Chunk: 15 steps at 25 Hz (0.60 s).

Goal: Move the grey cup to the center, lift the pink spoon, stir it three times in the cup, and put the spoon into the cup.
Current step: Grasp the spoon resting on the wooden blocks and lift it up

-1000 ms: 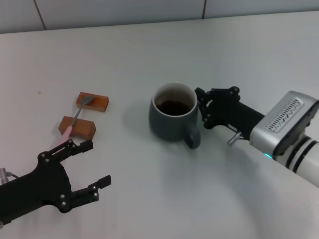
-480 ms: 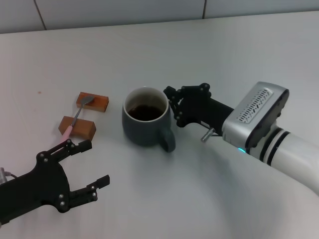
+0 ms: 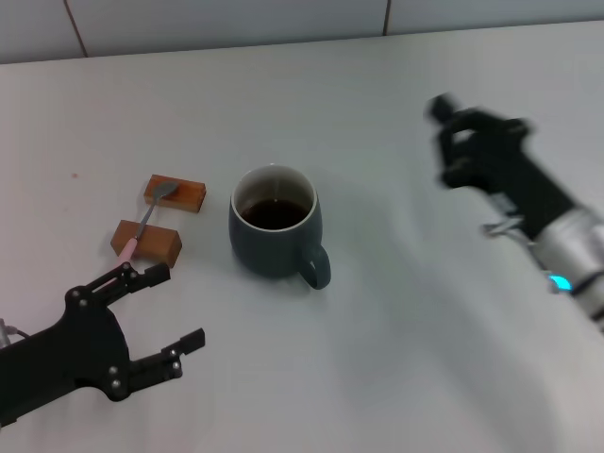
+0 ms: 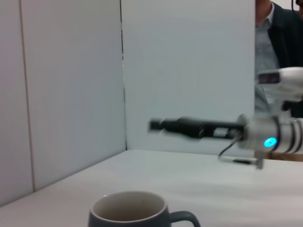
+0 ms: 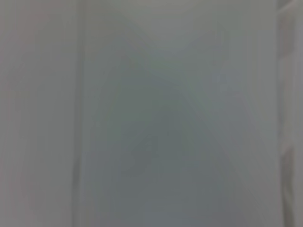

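The table (image 3: 396,311) is a broad, smooth, pale surface. My right gripper (image 3: 453,142) hangs well clear of the mug, blurred, its fingers closed. My left gripper (image 3: 151,311) waits near the blocks, fingers spread apart, empty. The grey cup (image 3: 275,234) sits mid-table, glazed ceramic, dark liquid inside. Two brown blocks (image 3: 146,241) prop the pink spoon (image 3: 146,222) off the table, I judge for easier gripping.
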Each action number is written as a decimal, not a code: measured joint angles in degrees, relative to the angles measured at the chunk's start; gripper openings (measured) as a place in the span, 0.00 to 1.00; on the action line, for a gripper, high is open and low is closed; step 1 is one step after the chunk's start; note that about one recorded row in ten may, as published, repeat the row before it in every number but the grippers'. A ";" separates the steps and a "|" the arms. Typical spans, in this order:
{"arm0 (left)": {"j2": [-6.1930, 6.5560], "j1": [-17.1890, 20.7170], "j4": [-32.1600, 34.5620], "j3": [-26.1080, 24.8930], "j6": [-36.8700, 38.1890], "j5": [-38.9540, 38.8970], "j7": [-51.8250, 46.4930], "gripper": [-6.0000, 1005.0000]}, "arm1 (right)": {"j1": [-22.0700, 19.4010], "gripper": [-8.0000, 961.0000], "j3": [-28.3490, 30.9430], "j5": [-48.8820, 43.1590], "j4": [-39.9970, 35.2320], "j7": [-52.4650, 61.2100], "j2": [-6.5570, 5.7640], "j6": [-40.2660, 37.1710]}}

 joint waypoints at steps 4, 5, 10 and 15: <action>-0.19 0.18 -0.87 -2.14 0.00 -0.07 0.24 0.83 | -4.02 0.03 0.76 -0.41 -7.15 13.75 -0.20 -16.48; -0.27 0.26 -1.13 -2.39 0.04 -0.08 0.37 0.83 | -4.57 0.03 0.10 -0.97 -9.60 17.56 -0.22 -19.99; -0.39 0.17 -1.55 -2.11 0.59 0.07 0.43 0.83 | -6.82 0.04 -7.13 -7.37 -19.93 24.34 -0.37 -31.45; -0.46 0.08 -1.58 -2.03 0.84 0.30 0.45 0.83 | -8.55 0.04 -16.25 -14.27 -25.42 24.89 -0.39 -33.41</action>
